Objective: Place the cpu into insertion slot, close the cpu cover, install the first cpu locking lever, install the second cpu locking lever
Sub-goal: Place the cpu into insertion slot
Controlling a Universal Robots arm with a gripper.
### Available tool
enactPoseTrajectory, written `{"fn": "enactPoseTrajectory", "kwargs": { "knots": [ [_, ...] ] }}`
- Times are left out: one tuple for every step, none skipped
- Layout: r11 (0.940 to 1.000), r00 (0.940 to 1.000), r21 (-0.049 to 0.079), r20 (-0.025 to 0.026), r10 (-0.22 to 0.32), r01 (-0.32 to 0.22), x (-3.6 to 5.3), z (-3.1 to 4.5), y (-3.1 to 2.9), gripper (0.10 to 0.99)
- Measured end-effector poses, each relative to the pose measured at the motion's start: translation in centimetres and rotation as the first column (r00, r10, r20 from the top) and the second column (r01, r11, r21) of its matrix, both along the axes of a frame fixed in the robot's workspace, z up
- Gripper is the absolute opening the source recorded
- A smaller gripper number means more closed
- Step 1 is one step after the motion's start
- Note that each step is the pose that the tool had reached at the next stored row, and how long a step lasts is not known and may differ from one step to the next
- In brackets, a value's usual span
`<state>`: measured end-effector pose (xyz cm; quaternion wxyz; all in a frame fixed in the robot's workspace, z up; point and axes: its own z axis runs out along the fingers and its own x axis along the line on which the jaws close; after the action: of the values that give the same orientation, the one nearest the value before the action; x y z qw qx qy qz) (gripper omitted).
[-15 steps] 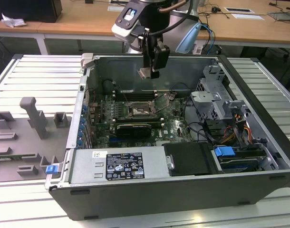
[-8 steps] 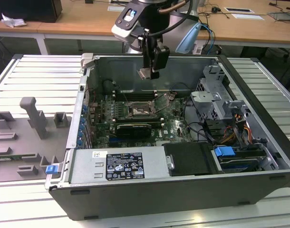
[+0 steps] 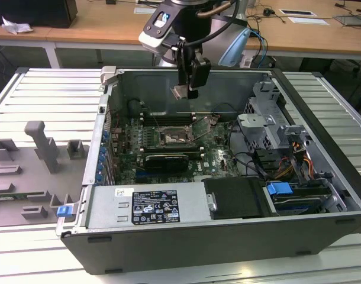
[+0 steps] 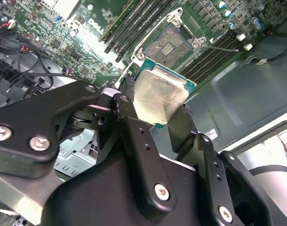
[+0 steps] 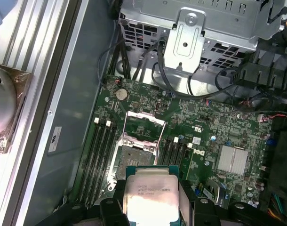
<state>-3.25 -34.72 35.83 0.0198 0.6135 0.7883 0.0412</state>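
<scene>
We note the gripper [image 4: 156,115] clenched on the cpu [image 4: 160,94], hanging above the open insertion slot [image 4: 174,42], well apart.

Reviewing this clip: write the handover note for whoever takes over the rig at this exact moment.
The gripper is shut on the cpu, held above the motherboard.
The insertion slot is empty; the cpu cover stands open.
Done: cpu picked up.
Left: seating the cpu, closing the cpu cover, both locking levers.
</scene>
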Motion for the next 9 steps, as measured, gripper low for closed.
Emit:
{"fn": "enactPoseTrajectory", "kwargs": {
  "knots": [
    [1.0, 1.0, 0.0, 0.0, -0.001, 0.001, 0.0, -0.02, 0.0, 0.525],
    [1.0, 1.0, 0.0, 0.0001, -0.001, 0.001, 0.0, -0.04, 0.0, 0.525],
    [1.0, 1.0, 0.0, 0.0001, -0.001, 0.001, 0.0, -0.05, 0.0, 0.525],
    [1.0, 1.0, 0.0, 0.0, -0.002, 0.002, 0.0, -0.06, 0.0, 0.525],
    [1.0, 1.0, 0.0, 0.0001, -0.002, 0.002, 0.0, -0.07, 0.0, 0.525],
    [1.0, 1.0, 0.0, 0.0, -0.003, 0.003, 0.0, -0.09, 0.0, 0.525],
    [1.0, 1.0, 0.0, 0.0, -0.003, 0.003, 0.0, -0.11, 0.0, 0.525],
    [1.0, 1.0, 0.0, 0.0, -0.004, 0.004, 0.0, -0.12, 0.0, 0.525],
    [1.0, 1.0, 0.0, 0.0, -0.004, 0.004, 0.0, -0.15, 0.0, 0.525]
  ]
}}
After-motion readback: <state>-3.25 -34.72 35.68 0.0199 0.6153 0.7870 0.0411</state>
